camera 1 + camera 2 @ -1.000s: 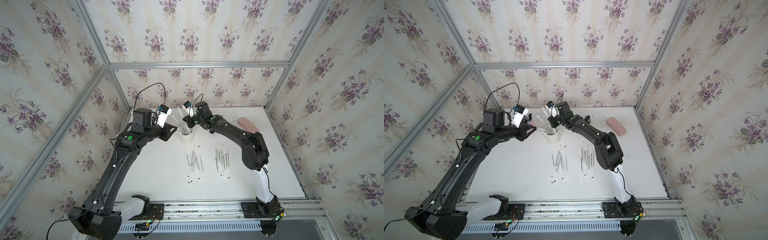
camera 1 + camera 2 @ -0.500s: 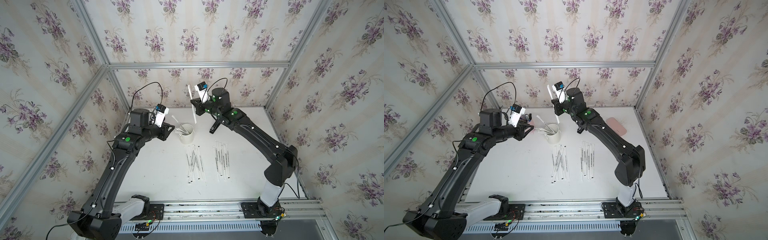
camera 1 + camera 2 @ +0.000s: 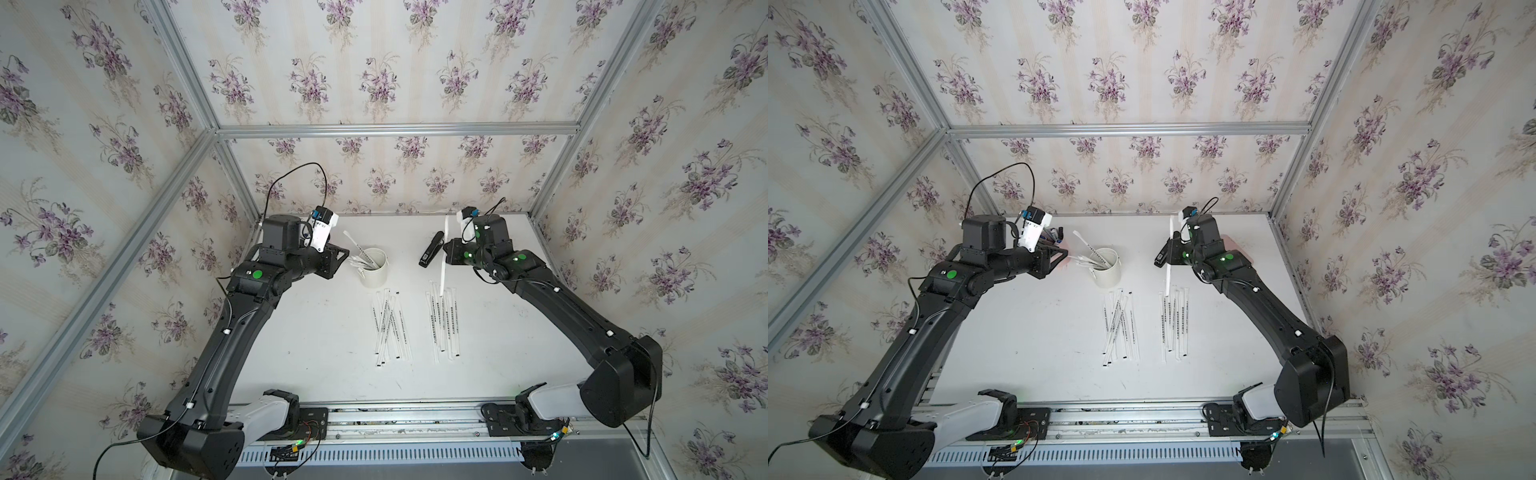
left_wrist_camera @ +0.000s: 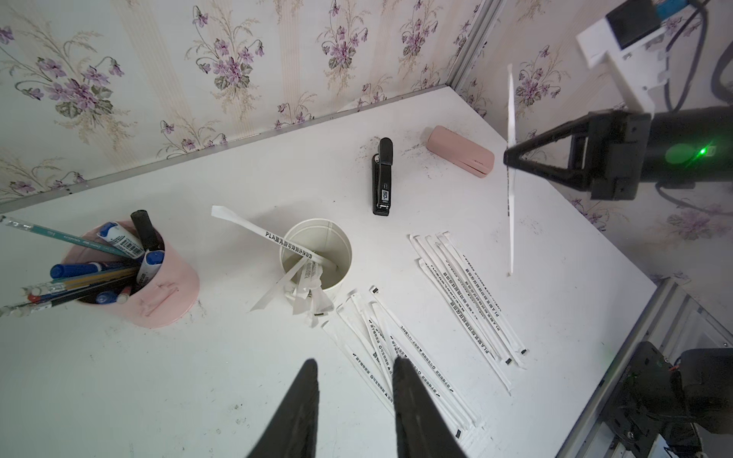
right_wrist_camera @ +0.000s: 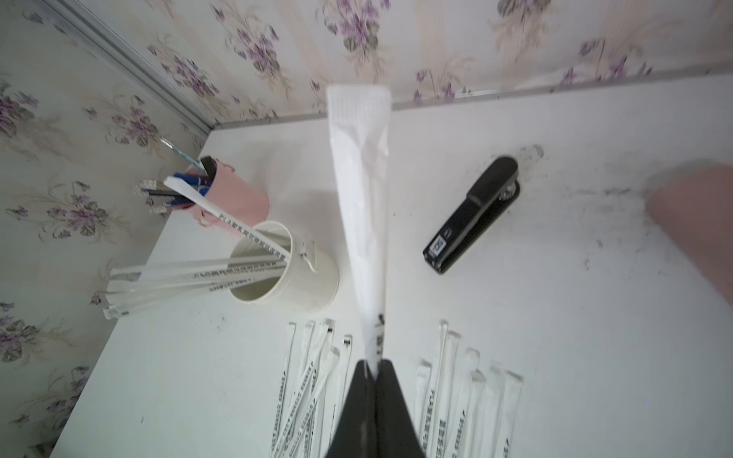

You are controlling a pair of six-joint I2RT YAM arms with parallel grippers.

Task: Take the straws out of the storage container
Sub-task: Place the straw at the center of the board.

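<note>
Backdrop: floral-papered walls (image 3: 374, 62), white tabletop (image 3: 316, 332).
Left arm: left gripper (image 4: 355, 363) hovering, jaws apart, empty.
Pens: pink plastic pen cup (image 4: 166, 293) ahead of it, aside.
Container: white cylindrical storage container (image 4: 335, 246) upright just ahead of left gripper; white paper-wrapped straws (image 4: 277, 240) lean over its rim.
Laid out: more straws flat, one row (image 3: 388, 328) between grippers, other row (image 3: 444, 324) below right gripper.
Stapler: black stapler (image 4: 382, 178) beside right gripper.
Right arm: right gripper (image 5: 375, 366) clamped on one upright straw (image 5: 363, 206).
Case: pink oblong case (image 4: 460, 156) close by it.

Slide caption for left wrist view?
One wrapped straw pinched aloft in the right gripper; more straws lean in the storage container; left gripper open.
</note>
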